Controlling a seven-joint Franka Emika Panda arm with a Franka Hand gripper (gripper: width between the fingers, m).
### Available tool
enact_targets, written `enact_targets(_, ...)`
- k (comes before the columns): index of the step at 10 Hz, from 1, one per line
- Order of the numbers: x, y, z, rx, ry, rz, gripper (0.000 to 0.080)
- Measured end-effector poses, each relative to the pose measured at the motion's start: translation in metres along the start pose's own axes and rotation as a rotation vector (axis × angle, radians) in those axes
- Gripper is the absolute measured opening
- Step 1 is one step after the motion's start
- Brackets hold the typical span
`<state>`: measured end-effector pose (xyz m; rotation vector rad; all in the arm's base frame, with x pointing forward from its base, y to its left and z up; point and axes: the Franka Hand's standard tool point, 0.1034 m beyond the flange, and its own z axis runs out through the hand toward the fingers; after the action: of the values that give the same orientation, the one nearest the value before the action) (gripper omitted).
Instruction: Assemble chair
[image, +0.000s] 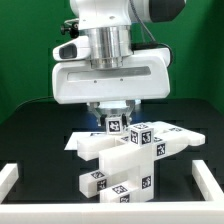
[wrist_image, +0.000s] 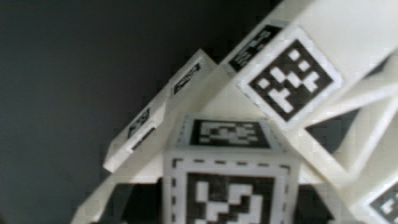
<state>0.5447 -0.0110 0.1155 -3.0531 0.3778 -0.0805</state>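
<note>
The chair's white parts (image: 135, 150) are joined together on the black table in the middle of the exterior view: a long slab (image: 88, 146) with tagged blocks (image: 142, 138) on it, and nearer pieces (image: 98, 181) in front. My gripper (image: 114, 120) hangs straight down over the back of the joined parts, its fingers on either side of a small tagged block (image: 114, 126). In the wrist view that block (wrist_image: 222, 190) fills the near centre, with other tagged white pieces (wrist_image: 290, 75) slanting beyond it. My fingers do not show clearly there, and I cannot see whether they press the block.
A low white border rail runs along the exterior view's left (image: 8, 180) and right (image: 208, 186) edges of the table. The robot's large white body (image: 110, 70) looms over the parts. A green backdrop stands behind.
</note>
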Motion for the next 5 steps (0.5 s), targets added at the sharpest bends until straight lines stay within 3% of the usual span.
enact_targets(1,0.0,0.0,0.0,0.0,0.0,0.039,0.0284)
enact_targets(5,-0.0003,-0.0034,0.0001,0.005,0.0,0.599,0.0284)
